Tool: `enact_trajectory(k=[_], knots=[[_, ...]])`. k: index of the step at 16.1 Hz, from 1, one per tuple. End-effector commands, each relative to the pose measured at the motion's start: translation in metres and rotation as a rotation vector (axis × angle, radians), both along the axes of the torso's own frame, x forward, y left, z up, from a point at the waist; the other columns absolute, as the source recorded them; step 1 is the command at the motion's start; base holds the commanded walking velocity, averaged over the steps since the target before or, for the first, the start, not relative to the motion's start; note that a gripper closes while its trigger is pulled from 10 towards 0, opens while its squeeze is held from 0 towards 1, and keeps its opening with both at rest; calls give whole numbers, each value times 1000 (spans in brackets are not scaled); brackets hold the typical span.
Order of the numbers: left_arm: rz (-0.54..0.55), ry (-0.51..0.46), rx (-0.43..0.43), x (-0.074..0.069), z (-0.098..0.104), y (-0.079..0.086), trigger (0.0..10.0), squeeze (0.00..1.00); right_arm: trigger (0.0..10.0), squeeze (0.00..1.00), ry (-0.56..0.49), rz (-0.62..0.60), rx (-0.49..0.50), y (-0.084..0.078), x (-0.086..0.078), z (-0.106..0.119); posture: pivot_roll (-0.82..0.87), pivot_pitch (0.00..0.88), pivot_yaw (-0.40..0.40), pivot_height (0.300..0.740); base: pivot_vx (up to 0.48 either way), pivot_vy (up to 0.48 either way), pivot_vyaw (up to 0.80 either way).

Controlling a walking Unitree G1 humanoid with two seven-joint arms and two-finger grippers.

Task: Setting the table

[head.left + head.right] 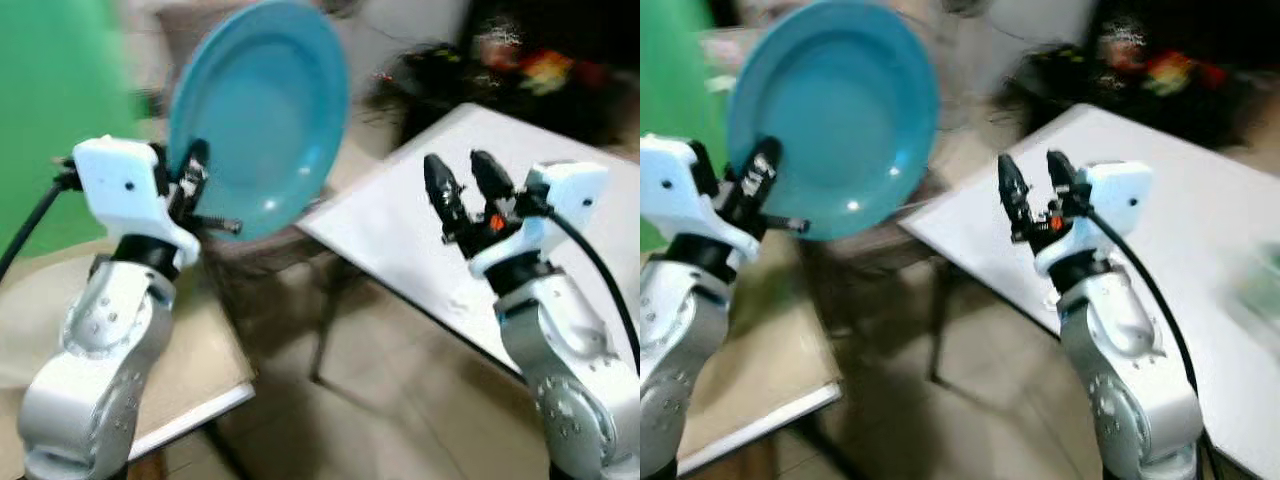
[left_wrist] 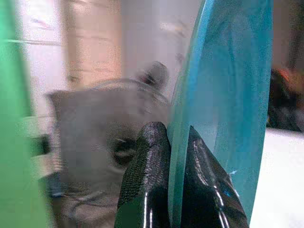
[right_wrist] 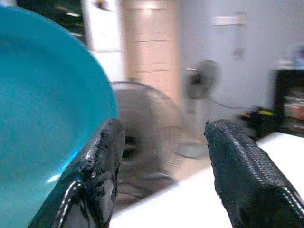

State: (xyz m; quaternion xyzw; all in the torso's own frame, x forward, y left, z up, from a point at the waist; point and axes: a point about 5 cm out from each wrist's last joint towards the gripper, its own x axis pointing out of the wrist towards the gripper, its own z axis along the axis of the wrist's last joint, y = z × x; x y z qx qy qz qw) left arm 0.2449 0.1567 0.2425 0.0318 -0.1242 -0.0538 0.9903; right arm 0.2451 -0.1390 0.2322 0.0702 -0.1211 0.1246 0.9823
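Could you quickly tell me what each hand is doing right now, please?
Left hand: closed on the rim of the teal plate, held up on edge.
Right hand: open, holding nothing, raised near the white table.

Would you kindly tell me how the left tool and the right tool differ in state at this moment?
The left tool is shut on the rim of the blue plate, holding it up on edge; the right tool is open and holds nothing. The left is over the tan table, the right over the white table. Both point roughly level.
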Motion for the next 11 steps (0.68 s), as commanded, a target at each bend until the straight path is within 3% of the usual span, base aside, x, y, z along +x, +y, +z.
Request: enact_trajectory(k=[1,3,11], knots=[[-13,20,43,0,-7,-6,10000,0,10000,0,9,-21,-18,-2,0,-1,-65,0,-5,740,0,0,-800],[15,27,0,0,-12,-3,10000,0,10000,0,29,-30,-27,-1,1,-3,-70,0,-7,740,0,0,-800],[53,115,49,2,-39,-5,10000,0,10000,0,207,-50,-114,-3,7,-33,-75,0,-20,740,0,0,-800]])
